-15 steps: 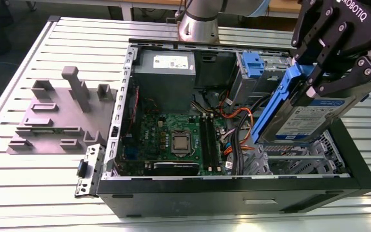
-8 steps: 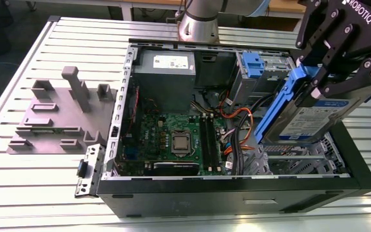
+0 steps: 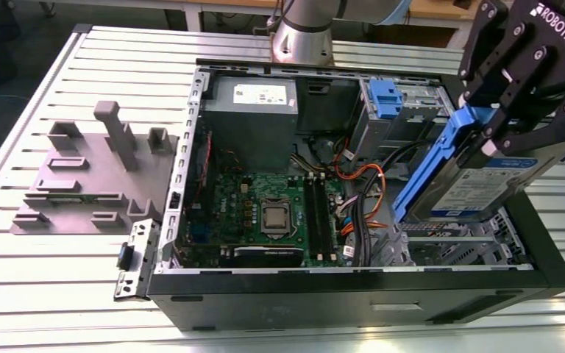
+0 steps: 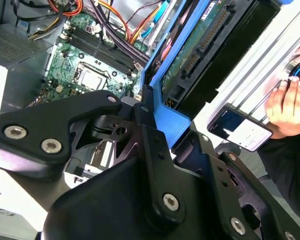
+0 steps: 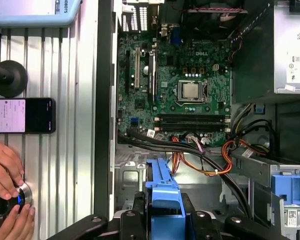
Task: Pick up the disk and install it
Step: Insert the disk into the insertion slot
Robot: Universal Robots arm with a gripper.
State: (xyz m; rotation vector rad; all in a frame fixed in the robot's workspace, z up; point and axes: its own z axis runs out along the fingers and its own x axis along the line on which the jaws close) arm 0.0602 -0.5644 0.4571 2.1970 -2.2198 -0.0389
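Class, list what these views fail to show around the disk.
1. Exterior view: the drive cage, partly hidden by the disk.
2. First wrist view: the disk's body, covered by the end effector and cut by the edge.
3. First wrist view: the round object under the hand, mostly covered by it.

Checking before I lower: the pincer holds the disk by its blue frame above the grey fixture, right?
No. The pincer holds the disk by its blue frame above the open computer case, as the exterior view shows; the grey fixture sits beside the case.
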